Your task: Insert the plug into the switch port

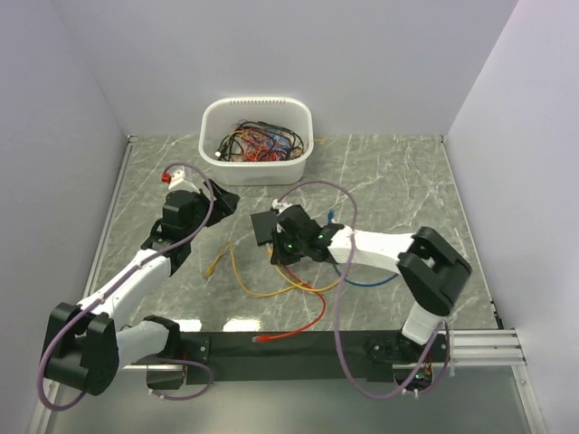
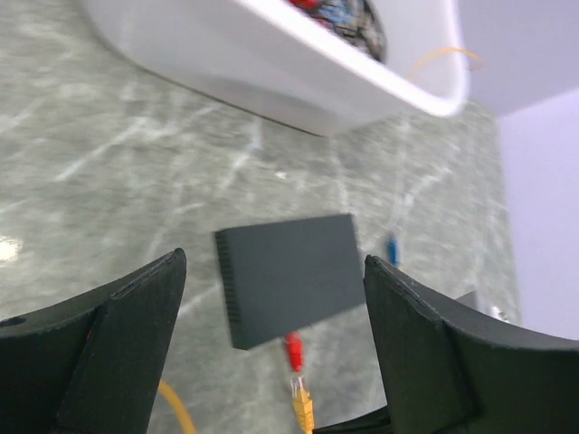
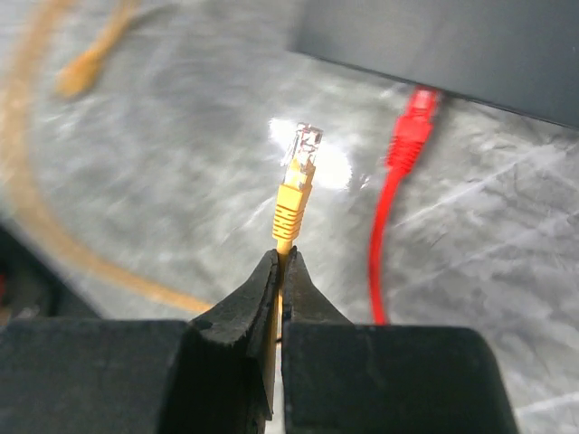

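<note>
Right hand (image 3: 279, 271) nearest, pinched tight on yellow clear-tipped plug (image 3: 297, 181) behind its boot. Plug axis points ahead. Matte-black flat switch box (image 3: 452, 45) lies beyond, up-right, red plug (image 3: 412, 127) at its edge; free port not discernible. Left hand (image 2: 274, 271) gapes wide, empty.

White tub (image 1: 256, 168) at far edge, packed with tangled wires (image 1: 262, 142). Red cable (image 1: 271, 336) loose on grey marble table (image 1: 398, 181), near side.

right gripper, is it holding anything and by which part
Yes. The right gripper is shut on the yellow cable, pinched just behind its boot, with the clear plug sticking out past the fingertips.
</note>
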Controlling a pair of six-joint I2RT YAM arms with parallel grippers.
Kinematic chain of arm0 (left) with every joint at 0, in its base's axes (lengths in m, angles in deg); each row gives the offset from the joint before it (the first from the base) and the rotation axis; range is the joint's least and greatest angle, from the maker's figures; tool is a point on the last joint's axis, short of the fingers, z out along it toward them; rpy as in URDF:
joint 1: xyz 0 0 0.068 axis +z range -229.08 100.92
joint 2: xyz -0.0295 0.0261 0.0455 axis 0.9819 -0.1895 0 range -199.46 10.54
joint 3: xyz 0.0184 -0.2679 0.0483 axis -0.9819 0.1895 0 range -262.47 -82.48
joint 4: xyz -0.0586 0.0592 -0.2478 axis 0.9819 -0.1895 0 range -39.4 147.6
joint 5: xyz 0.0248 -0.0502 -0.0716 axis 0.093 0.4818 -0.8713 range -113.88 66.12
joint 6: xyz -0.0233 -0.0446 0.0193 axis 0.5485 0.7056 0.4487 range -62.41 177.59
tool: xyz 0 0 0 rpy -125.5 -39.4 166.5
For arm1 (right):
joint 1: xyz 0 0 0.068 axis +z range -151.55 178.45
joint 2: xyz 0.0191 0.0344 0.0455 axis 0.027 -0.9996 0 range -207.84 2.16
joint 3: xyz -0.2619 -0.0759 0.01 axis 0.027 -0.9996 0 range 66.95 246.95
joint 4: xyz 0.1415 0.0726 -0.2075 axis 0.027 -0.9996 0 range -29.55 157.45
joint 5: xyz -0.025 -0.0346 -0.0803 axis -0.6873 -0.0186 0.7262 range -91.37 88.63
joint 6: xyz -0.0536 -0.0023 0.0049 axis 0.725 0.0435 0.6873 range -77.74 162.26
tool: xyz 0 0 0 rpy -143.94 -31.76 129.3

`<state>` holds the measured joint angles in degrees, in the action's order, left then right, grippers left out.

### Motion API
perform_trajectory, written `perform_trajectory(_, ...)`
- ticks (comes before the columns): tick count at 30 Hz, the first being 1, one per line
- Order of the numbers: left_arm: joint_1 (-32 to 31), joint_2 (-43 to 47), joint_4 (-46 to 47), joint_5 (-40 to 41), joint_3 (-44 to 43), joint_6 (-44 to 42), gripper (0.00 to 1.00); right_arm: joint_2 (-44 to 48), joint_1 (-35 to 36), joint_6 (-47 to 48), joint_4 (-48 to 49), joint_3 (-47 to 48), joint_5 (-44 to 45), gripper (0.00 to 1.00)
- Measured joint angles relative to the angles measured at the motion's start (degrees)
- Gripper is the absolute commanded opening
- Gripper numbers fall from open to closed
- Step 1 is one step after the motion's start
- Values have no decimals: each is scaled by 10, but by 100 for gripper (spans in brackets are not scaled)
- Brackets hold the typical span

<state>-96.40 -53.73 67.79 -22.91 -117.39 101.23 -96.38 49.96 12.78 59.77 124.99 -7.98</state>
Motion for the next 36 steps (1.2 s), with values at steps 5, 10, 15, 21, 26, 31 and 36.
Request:
perform_trajectory(5,0,15,11,-57,0,10,80,70,0,29,29,-19,-55,0)
perform_trajectory(10,0,40,16,-113,0,30,75,112,0,52,70,-47,-114,0)
perform_trajectory(15,0,66,76,-183,26,56,65,145,-2,63,120,-92,-184,0)
perform_trajectory(21,0,81,223,-279,138,107,55,205,-8,64,180,-137,-234,0)
perform_trajectory(26,-4,62,371,-342,211,158,54,227,-30,54,233,-159,-263,0)
perform_trajectory(31,-44,60,440,-357,222,171,54,226,-60,33,266,-181,-290,0)
perform_trajectory(36,-78,84,438,-339,219,154,54,225,-71,19,289,-188,-310,0)
